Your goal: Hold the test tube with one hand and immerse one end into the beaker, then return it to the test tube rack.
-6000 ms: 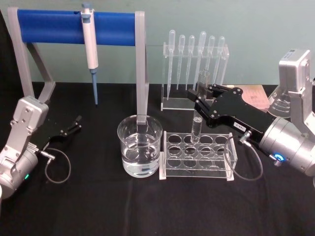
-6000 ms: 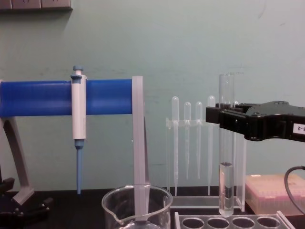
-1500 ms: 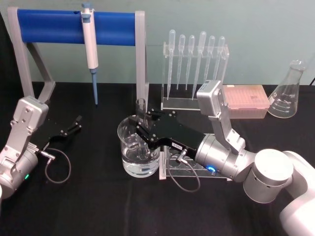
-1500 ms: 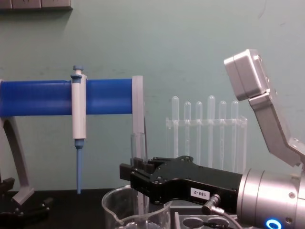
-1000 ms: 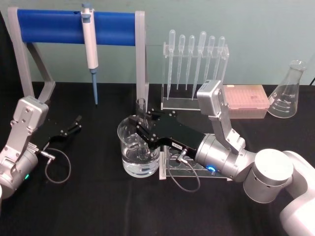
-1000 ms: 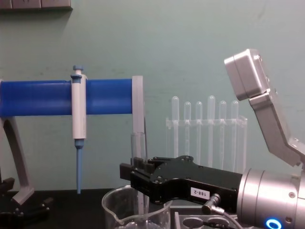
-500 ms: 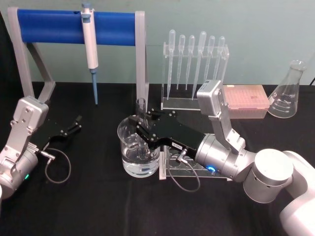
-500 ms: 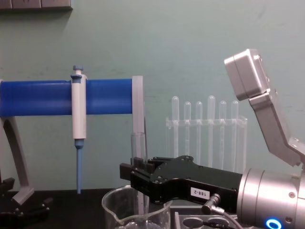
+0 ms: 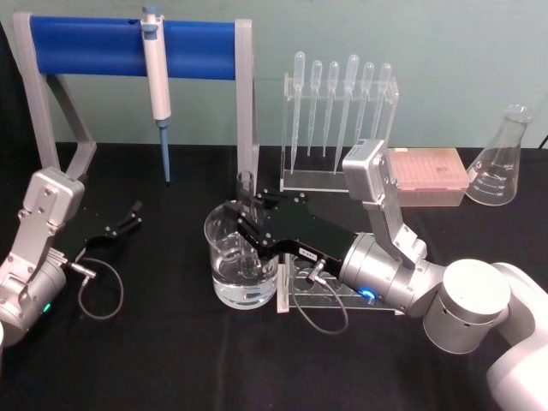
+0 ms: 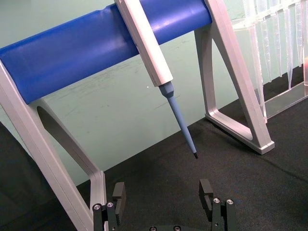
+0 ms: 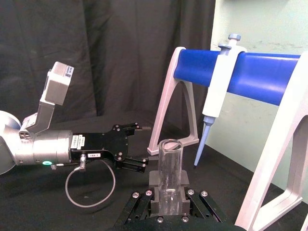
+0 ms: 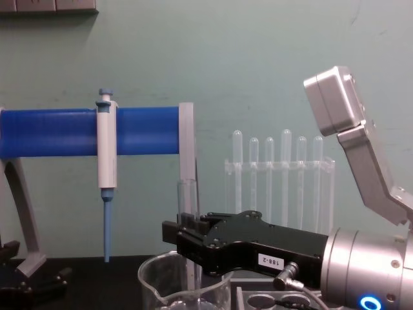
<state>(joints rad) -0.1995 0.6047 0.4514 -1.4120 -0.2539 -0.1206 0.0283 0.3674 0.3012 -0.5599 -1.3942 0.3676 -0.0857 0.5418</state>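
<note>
Head view: the right pincer point(image 9: 249, 224) pinches the test tube point(image 9: 246, 183) upright, lower end dipped in the beaker point(image 9: 221, 272), no longer above the rack point(image 9: 282, 298) as seconds ago. The left pincer point(image 9: 128, 218) sits spread, parked over the table point(image 9: 171, 351). Chest view: nothing has shifted lately, so immersion looks done; return follows.

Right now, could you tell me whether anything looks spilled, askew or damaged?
Nothing stands out. The right gripper holds the test tube upright inside the beaker, the black table around it looks dry, and the left gripper sits open at the left.
</note>
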